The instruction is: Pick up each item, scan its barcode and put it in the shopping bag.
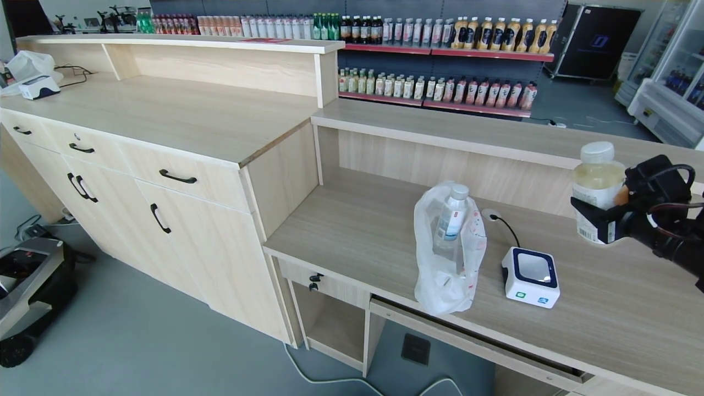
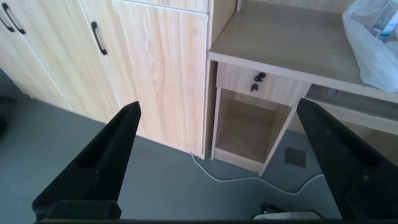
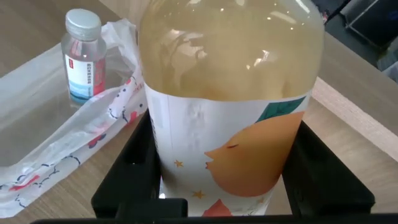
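Your right gripper [image 1: 598, 223] holds the juice bottle [image 1: 597, 176] upright above the counter [image 1: 632, 319], with the scanner [image 1: 531, 275] lower down and to its left.

Head view: the fingers are clamped on the bottle's lower body, long axis vertical. The scanner's window faces up, and it sits between the bottle and the shopping bag [image 1: 448, 264], which already holds a water bottle [image 1: 451, 217]. Nothing stands between bottle and scanner. Left wrist view: your left gripper [image 2: 217, 162] hangs with fingers wide apart over the floor by the cabinet, well away from the bag. Right wrist view: the bottle's label sits between the fingers, with the bag beyond.
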You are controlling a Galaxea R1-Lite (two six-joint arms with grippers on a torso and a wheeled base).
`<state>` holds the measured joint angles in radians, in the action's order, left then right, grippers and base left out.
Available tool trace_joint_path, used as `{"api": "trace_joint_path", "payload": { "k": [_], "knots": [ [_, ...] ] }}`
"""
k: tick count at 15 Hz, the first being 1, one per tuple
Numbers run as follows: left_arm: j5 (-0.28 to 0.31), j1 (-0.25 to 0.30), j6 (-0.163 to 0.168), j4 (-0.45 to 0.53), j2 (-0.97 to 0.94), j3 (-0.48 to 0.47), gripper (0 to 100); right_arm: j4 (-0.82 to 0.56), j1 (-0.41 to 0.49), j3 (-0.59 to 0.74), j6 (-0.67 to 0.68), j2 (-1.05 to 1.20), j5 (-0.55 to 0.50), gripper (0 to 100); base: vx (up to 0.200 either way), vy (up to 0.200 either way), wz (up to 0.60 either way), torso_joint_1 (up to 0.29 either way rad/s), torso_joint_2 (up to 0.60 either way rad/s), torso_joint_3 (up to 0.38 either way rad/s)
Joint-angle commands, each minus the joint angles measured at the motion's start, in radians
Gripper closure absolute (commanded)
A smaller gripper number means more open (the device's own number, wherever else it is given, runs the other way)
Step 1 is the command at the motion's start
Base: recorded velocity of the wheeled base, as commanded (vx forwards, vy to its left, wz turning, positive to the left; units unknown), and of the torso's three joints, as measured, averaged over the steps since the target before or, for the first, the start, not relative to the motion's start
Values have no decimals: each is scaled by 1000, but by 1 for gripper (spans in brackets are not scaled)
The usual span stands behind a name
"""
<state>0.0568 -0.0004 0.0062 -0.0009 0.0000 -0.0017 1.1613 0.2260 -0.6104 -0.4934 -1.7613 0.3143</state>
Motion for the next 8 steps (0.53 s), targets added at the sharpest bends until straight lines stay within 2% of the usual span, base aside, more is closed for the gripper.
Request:
{"api": "trace_joint_path", "payload": {
  "k": [1, 2, 4, 6, 8],
  "knots": [
    [0, 0, 0, -1, 2, 0, 0, -2, 4, 14, -25, 43, -1, 100, 0, 0, 0, 0, 0, 0],
    [0, 0, 0, -1, 2, 0, 0, 0, 4, 14, -37, 42, 2, 100, 0, 0, 0, 0, 0, 0],
    [0, 0, 0, -1, 2, 0, 0, -2, -10, 20, -50, 37, -9, 100, 0, 0, 600, 0, -2, 5],
    [0, 0, 1, -1, 2, 0, 0, -5, -76, 12, 16, 20, -124, 100, 0, 0, 600, 0, 2, 2],
    [0, 0, 0, 1, 2, 0, 0, -3, -135, -2, 33, -1, -170, 100, 0, 0, 600, 2, 5, 0]
  ]
}}
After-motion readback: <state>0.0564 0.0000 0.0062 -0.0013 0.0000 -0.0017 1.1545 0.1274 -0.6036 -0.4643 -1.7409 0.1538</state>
